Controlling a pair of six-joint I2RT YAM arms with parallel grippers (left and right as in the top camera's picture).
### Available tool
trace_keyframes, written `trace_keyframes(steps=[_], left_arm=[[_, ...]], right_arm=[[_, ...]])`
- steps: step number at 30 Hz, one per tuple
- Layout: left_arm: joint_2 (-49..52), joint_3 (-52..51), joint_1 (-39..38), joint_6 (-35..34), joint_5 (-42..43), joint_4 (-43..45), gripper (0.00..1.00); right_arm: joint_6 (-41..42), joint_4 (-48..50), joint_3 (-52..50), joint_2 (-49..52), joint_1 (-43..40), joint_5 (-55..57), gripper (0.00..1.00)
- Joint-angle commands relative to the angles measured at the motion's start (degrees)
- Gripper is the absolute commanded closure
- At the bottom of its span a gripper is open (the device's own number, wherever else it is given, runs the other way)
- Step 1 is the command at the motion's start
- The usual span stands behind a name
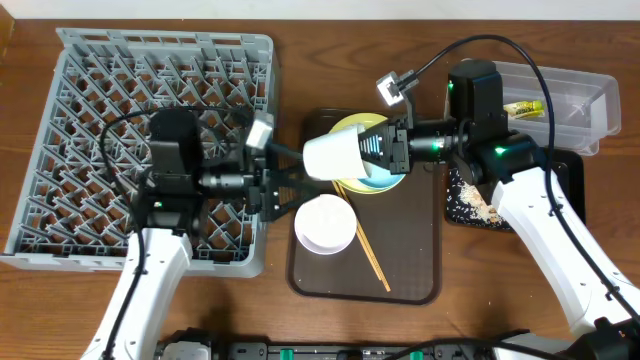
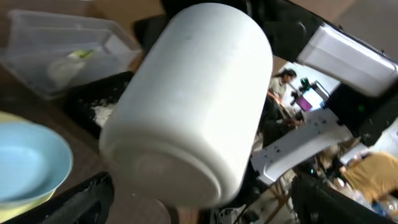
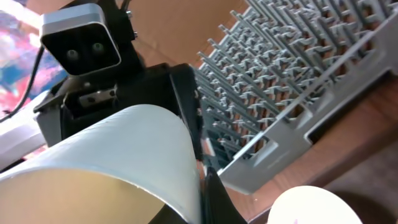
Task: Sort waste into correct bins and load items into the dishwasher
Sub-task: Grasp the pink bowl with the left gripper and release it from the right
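Wooden worktop (image 1: pixel 300 60) fills the overhead view, with the grey dish rack (image 1: pixel 160 37) at the left of the frame and the brown serving tray (image 1: pixel 410 250) in the centre. The small white cup (image 1: pixel 335 153) hangs in the air above the tray's upper edge, between the two arms. It lies on its side, its long axis running left to right across the frame, mouth to the right and base to the left. The right tool (image 1: pixel 372 148) is clamped on the cup's rim. The left tool (image 1: pixel 288 185) is spread wide and grips nothing, just left of and slightly below the base. Its wrist view shows the cup's side close up, with that base at a slant. A handover appears to be the step in hand. The left arm is nearer the rack, so the left tool would need to close around the cup's body before the right lets go.
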Motion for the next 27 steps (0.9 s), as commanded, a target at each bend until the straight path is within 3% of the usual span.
trace_keyframes(steps=[1,14,27], left_arm=[[0.0,0.9,-2.4,-3.1,-2.4,2.7,0.08],[0.0,0.9,-7.1,-21.6,-3.6,24.2,0.08],[0.0,0.9,-10.3,-22.1,-3.8,25.0,0.12]], right_arm=[[0.8,0.2,0.3,0.3,0.4,-4.8,0.99],[0.8,0.2,0.3,0.3,0.4,-5.8,0.99],[0.8,0.6,0.3,0.3,0.4,-5.9,0.99]])
